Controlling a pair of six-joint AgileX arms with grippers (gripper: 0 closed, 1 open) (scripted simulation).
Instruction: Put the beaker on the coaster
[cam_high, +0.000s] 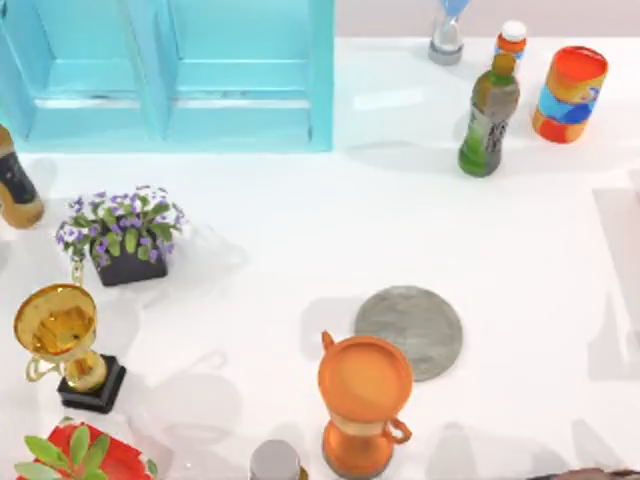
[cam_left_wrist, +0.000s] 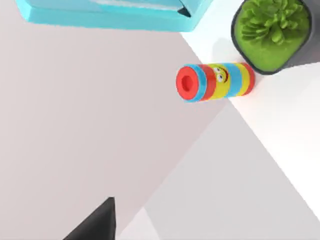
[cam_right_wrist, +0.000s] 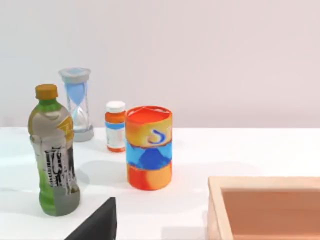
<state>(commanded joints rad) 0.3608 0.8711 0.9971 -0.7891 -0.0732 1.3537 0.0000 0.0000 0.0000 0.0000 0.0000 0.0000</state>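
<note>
White table and pale wall make up the setting, with both arms drawn back from the work. Of the left claw (cam_left_wrist: 95, 225) a dark corner alone is seen in its wrist view, and of the right claw (cam_right_wrist: 95, 222) the same in its own; whether either is wide or narrow cannot be told, and nothing is seen held. Beyond the left claw a striped can (cam_left_wrist: 215, 82) and a potted fern (cam_left_wrist: 272, 35) are seen; beyond the right claw a green bottle (cam_right_wrist: 54, 160), an orange tin (cam_right_wrist: 149, 147) and a wooden box (cam_right_wrist: 265, 205). From above, the coaster (cam_high: 410, 330) is found lying flat and bare near the table's (cam_high: 300, 210) middle, with the jug (cam_high: 365, 400) just beside it on the near left. The beaker cannot be placed with certainty; a faint glassy patch (cam_high: 215, 255) just right of the flower pot (cam_high: 125, 240) may be it. Being small clear glass, it is judged light, stiff, slippery and breakable. It would best be taken across the wall about mid-height, kept upright, and squeezed gently. The jug's closeness to the coaster is likely to crowd the set-down.
</note>
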